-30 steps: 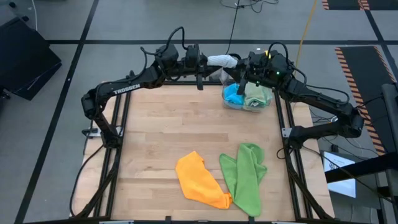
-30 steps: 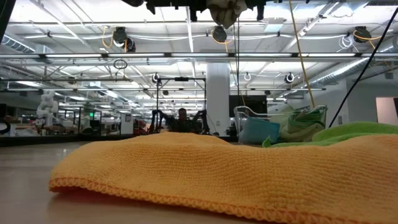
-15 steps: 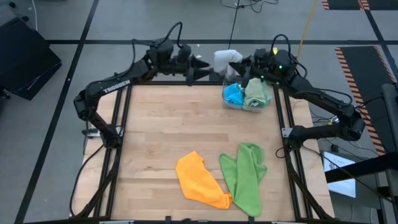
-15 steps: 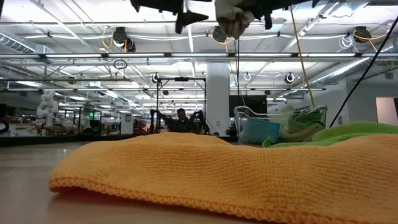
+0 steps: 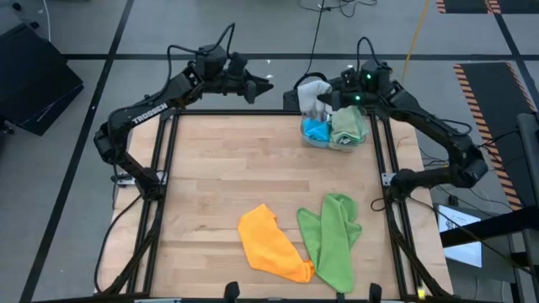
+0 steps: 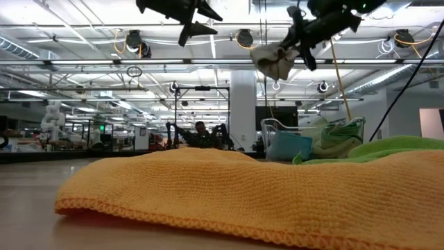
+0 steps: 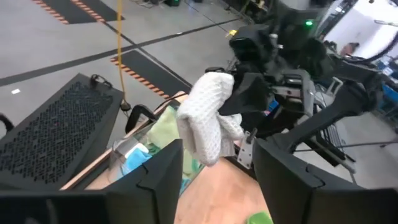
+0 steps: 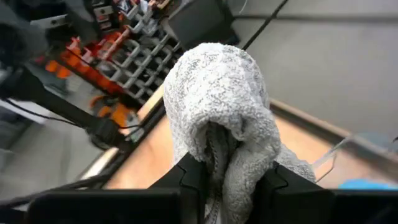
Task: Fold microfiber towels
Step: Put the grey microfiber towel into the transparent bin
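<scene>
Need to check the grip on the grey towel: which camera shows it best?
The right wrist view: the grey towel fills it, pinched in the right end effector. The left wrist view shows it bunched and farther off, the low view dangling overhead, the high view as a pale bundle.

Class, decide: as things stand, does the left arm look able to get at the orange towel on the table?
Probably yes. The left tool is open and empty, raised at the table's far edge; the orange towel lies uncovered at the near edge, touching the green towel, with bare table between.
</scene>
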Robot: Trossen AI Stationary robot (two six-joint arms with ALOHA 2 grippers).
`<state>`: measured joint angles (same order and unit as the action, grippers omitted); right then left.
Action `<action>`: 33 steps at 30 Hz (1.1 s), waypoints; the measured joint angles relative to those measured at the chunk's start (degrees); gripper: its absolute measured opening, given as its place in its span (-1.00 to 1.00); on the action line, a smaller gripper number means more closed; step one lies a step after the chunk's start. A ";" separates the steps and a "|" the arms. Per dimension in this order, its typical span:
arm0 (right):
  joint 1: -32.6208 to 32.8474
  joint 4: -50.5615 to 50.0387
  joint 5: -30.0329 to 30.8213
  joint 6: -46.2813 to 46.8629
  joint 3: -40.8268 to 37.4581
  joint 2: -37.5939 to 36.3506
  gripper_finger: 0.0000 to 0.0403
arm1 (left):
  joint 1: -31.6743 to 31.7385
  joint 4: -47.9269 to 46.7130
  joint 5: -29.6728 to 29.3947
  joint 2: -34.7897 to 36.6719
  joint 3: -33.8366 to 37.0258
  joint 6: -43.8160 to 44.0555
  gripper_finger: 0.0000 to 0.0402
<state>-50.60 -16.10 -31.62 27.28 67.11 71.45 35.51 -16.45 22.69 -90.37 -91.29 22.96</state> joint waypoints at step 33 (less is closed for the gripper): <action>-9.66 -8.89 -5.59 4.10 0.02 29.41 -0.72 | -0.65 -7.28 1.21 -0.15 0.00 1.00 -0.27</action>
<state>-60.26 -24.99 -37.21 31.38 67.13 100.86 34.85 -23.73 23.90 -90.52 -91.29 23.95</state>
